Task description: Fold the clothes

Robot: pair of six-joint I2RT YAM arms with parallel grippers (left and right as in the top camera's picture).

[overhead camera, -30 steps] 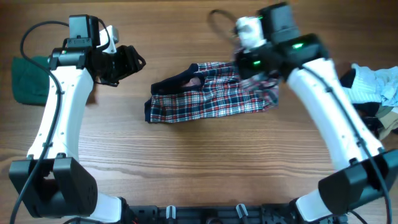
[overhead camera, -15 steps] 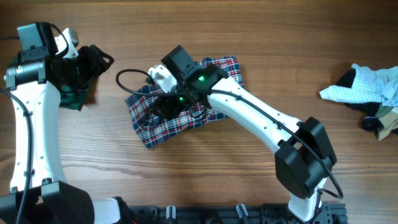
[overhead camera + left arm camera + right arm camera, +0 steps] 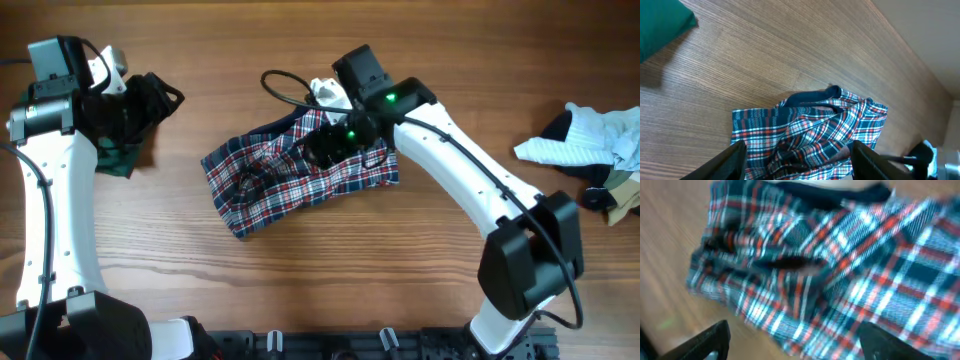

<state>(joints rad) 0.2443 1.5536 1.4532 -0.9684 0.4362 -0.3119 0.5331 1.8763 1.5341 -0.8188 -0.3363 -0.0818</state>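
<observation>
Overhead: the plaid garment (image 3: 290,185) lay rumpled at the centre of the table (image 3: 400,290), its long axis running 8 to 2 o'clock. The right gripper (image 3: 335,142) sat over its 1 o'clock part. The black fingers merged with the dark fabric, so the jaws could not be read here, and that corner of cloth was covered. The left gripper (image 3: 150,100) hung at 10 o'clock, partly hiding a green cloth (image 3: 115,162). A pile of clothes (image 3: 590,150) lay at 3 o'clock, cut off by the frame edge.

Left wrist: only the fingertips (image 3: 732,160) showed, at the 6 o'clock edge. The jaws were spread wide and held nothing. The garment lay beyond them, with its navy trim (image 3: 812,95) on the 12 o'clock side. A corner of the green cloth was cropped at 10 o'clock.

Right wrist: heavily blurred. The fingers (image 3: 705,342) showed in the 7 and 5 o'clock corners, far apart and clamping nothing. Plaid filled the frame, with navy trim at 12 o'clock. Pockets were not distinguishable.
</observation>
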